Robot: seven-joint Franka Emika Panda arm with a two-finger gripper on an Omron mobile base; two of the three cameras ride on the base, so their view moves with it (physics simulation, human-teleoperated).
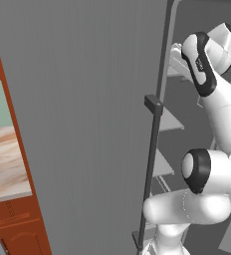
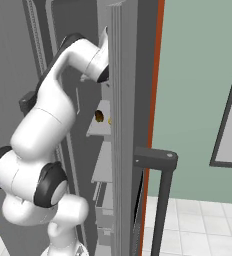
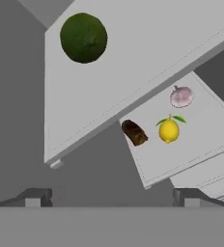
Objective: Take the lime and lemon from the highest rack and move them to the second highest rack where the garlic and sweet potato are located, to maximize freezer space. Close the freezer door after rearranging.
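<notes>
The lime (image 3: 83,37) sits on the highest rack (image 3: 133,67), ahead of the pincer (image 3: 112,197) and a bit to one side of its middle line in the hand view. The pincer's two tips stand wide apart and hold nothing. The lemon (image 3: 168,130) already lies on the second highest rack (image 3: 201,130), past the edge of the top one, with the garlic (image 3: 182,96) beyond it and the brown sweet potato (image 3: 134,132) just beside it.

What could go wrong? The lime is a round ball, so a nudge from one tip could make it roll away along the rack or drop off the edge. If the pincer comes in too low, it could bump the front edge of the top rack. The arm reaches in past the open freezer door (image 1: 87,124), so a big swing could knock the door or its long handle (image 1: 152,164). A lime let go too close to the lemon could push it off the rack.

I see no words, brands or labels anywhere but a small brand logo on the black band of the arm's wrist.
</notes>
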